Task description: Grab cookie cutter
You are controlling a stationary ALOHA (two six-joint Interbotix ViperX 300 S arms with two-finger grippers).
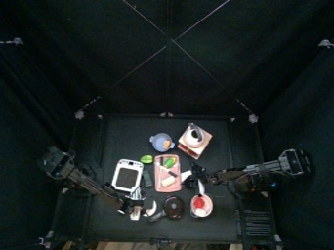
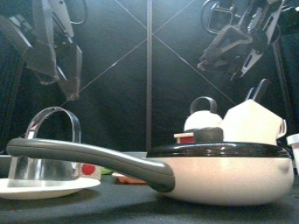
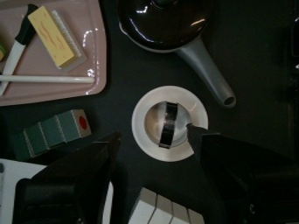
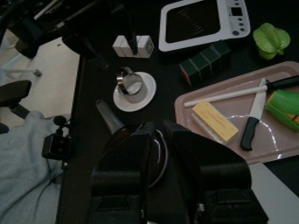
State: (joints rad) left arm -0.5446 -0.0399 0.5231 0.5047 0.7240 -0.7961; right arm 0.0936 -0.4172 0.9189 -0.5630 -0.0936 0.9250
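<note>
Work is only starting: the left claw (image 3: 158,140) hangs wide open and empty near the cookie cutter (image 3: 162,208), nothing grabbed yet.

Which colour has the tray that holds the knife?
Pink tray, clearest in the right wrist view.

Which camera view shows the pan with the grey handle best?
The front view: the pan stands near and large. The left wrist view cuts its lid at the edge; the top view shows it tiny; the right wrist view mostly hides it.
</note>
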